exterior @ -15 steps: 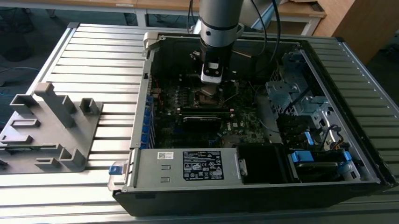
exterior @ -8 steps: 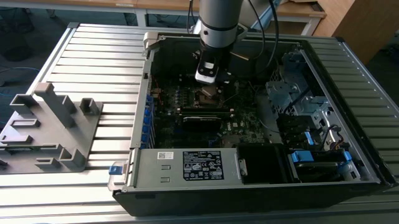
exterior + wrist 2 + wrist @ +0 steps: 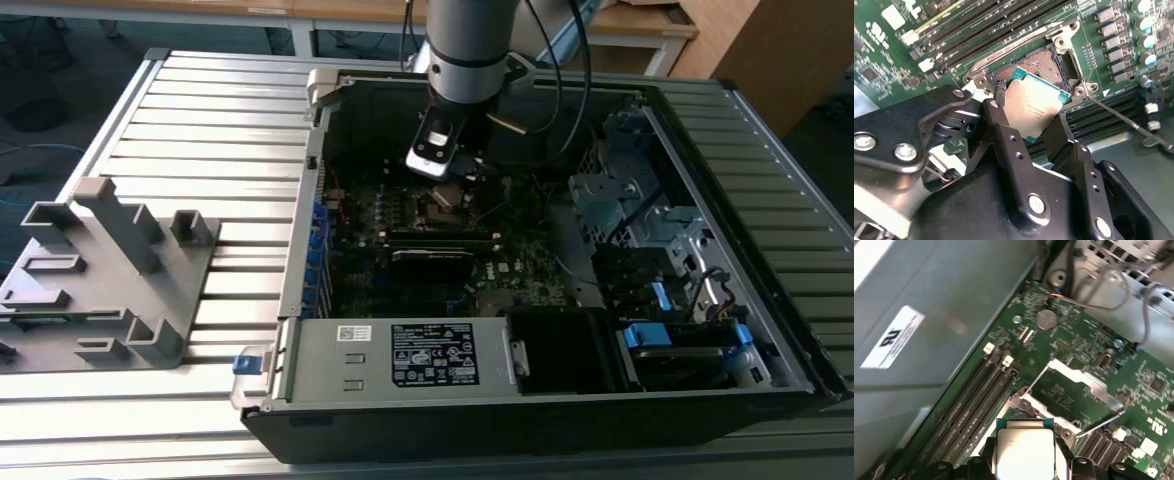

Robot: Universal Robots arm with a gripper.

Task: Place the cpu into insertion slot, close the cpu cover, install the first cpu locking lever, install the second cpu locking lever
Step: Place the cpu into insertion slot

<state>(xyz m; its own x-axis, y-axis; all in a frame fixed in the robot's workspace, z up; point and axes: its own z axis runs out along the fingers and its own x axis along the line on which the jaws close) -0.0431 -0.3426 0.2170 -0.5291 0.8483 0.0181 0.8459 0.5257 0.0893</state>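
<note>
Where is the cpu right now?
In the second wrist view the cpu is clamped in the gripper, just over the open insertion slot, beside the long memory slots.

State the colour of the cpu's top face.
Dull silver-grey, green-rimmed; the cpu shows best in the second wrist view.

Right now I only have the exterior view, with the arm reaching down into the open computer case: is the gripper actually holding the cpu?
Observer: Yes. In the second wrist view the gripper is shut on the cpu, gripping it by its edges.
Operator: Is it seated in the insertion slot?
Observer: No. The cpu hangs tilted over the insertion slot, and the part of the slot it does not hide shows bare contacts.
Operator: And the cover?
Observer: In the first wrist view the cpu cover stands swung open.
</note>
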